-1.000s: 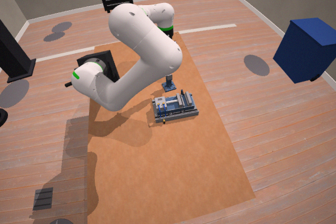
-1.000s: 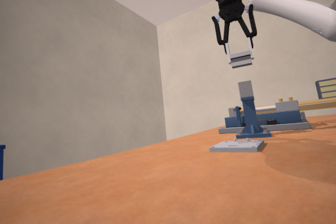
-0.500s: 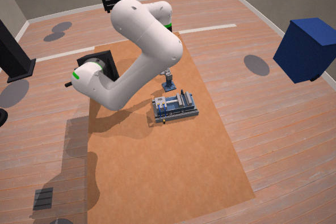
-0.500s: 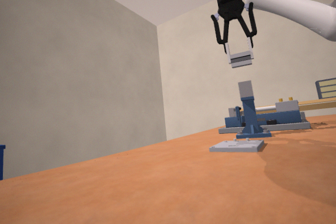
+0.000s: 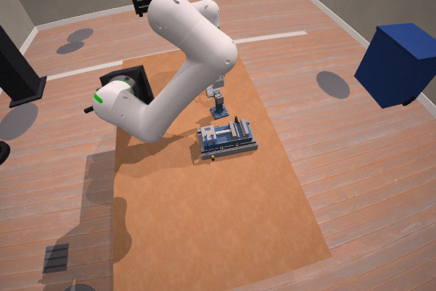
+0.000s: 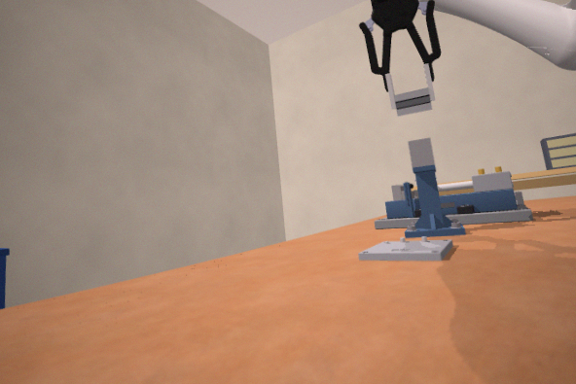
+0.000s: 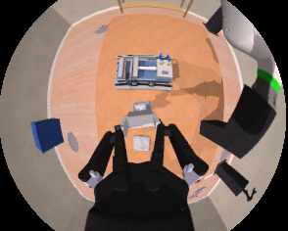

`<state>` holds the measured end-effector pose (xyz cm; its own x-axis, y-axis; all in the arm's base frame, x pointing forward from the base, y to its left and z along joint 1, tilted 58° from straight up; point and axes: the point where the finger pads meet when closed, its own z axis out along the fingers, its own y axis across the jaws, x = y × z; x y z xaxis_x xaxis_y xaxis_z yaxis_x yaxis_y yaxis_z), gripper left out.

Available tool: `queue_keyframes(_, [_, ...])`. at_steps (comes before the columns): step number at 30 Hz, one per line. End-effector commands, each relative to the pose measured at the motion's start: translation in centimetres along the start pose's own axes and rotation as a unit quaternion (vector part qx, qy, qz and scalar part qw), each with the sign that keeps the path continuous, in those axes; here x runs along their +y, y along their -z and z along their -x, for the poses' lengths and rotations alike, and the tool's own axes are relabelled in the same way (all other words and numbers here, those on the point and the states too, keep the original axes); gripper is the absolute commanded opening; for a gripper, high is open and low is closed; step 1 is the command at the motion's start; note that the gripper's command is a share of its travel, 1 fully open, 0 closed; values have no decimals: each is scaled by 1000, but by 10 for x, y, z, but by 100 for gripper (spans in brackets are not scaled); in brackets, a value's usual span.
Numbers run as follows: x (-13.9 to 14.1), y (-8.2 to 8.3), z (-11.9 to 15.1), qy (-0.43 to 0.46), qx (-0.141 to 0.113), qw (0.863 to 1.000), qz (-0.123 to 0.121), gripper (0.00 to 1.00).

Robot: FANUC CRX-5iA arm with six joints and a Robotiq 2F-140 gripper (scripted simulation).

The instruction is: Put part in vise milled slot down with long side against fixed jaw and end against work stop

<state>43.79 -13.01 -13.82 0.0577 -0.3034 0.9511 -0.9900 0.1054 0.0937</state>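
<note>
Orange table [image 6: 243, 312] carries infeed plate [image 6: 406, 250], V-block [image 6: 430, 195], vise [image 6: 467, 205].

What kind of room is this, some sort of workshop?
It looks like a small machine-tending workshop: a white robot arm stands at an orange table that carries a blue vise, and its gripper holds a grey metal block in the air.

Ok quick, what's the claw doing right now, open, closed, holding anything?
Claw: closed on the block, holding it in the air above the stand.

From the top, the arm [image 5: 191, 37] hides most of the end effector but not the part.
</note>
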Motion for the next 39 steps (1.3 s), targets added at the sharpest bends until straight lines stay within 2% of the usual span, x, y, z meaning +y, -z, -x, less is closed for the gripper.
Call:
queue_keyframes(1, [0, 0, 1, 0, 24, 1000, 0, 0])
queue_keyframes(3, [0, 0, 1, 0, 24, 1000, 0, 0])
queue_keyframes(18, [0, -1, 6, 0, 114, 994, 0, 0])
queue_keyframes(20, [0, -1, 6, 0, 114, 994, 0, 0])
queue_keyframes(34, [0, -2, 10, 0, 187, 982, 0, 0])
queue_keyframes(39, [0, -2, 10, 0, 201, 980, 0, 0])
